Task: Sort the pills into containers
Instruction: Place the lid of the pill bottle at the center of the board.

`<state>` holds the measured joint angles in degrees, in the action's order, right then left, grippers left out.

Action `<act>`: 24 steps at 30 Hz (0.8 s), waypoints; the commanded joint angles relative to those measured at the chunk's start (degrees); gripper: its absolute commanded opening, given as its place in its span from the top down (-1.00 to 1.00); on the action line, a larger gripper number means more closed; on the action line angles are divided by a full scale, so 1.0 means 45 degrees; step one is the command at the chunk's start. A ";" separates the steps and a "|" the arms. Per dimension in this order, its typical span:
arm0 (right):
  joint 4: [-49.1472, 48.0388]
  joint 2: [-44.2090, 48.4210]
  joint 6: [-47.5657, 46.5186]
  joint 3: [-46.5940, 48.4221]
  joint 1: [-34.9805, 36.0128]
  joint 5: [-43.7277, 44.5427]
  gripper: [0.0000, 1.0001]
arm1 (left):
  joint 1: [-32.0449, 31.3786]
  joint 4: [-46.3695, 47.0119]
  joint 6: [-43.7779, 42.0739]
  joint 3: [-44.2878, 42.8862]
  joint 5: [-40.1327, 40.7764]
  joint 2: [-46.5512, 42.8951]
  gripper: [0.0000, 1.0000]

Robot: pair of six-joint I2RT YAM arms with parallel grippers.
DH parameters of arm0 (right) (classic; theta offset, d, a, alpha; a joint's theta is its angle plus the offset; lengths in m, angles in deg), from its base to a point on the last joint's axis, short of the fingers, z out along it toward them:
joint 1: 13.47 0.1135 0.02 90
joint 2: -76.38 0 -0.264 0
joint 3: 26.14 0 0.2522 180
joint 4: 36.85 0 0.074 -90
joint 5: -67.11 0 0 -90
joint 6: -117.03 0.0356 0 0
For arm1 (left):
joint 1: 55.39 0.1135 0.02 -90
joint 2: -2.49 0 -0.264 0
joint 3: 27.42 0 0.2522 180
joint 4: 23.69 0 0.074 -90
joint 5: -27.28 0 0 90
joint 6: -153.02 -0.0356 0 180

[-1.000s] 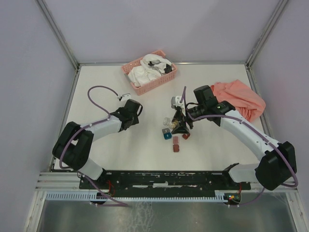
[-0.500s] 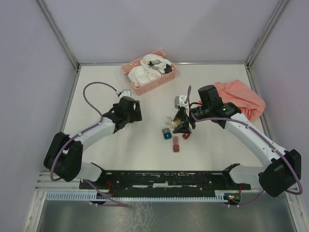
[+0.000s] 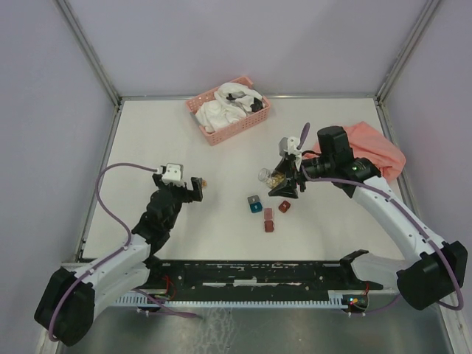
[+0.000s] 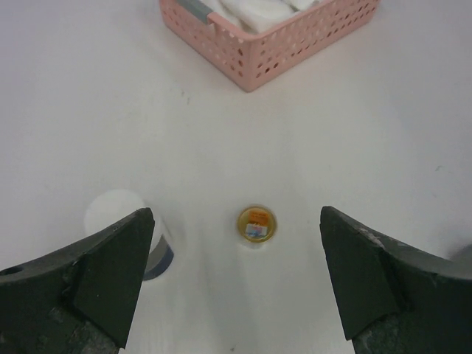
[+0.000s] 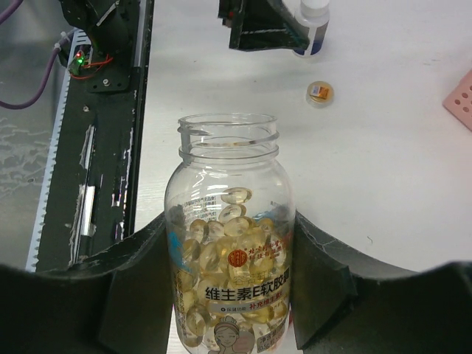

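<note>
We see left claw [image 4: 236, 251] spread, empty, half hiding a white bottle [image 4: 122, 221]; right claw [image 5: 230, 254] pinches the uncapped jar [image 5: 230, 151] of pills [image 5: 221, 243], jar base cut off by frame.

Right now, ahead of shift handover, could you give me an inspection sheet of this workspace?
Surface: white table.
Job's things: uncapped jar of pills in right end effector; grey box, teal box, dark red boxes on table.
Clutter: pink basket, orange cloth, white bottle, small round yellow disc.
End effectors: left end effector open, empty; right shut on jar.
Cables: purple cable on each arm.
Surroundings: pale walls, metal frame.
</note>
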<state>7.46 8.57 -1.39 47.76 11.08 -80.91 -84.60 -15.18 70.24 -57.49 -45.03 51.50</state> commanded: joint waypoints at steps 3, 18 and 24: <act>-0.1009 0.0387 0.0567 -0.0145 -0.0362 -0.0731 0.96 | 0.0287 0.6055 -0.3156 0.2566 0.2618 -0.0009 -0.99; -0.1046 -0.0055 0.0585 -0.0218 -0.0441 -0.1020 0.96 | 0.3161 1.1301 -0.2385 0.3783 0.0510 0.3884 -0.99; -0.1038 -0.0029 0.0577 -0.0234 -0.0445 -0.1080 0.96 | 0.4142 1.3103 -0.2753 0.3476 -0.0445 0.6148 -0.99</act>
<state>4.77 8.11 0.77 46.60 9.29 -83.43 -68.08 32.16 59.49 -41.84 -43.11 73.69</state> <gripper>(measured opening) 0.601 0.992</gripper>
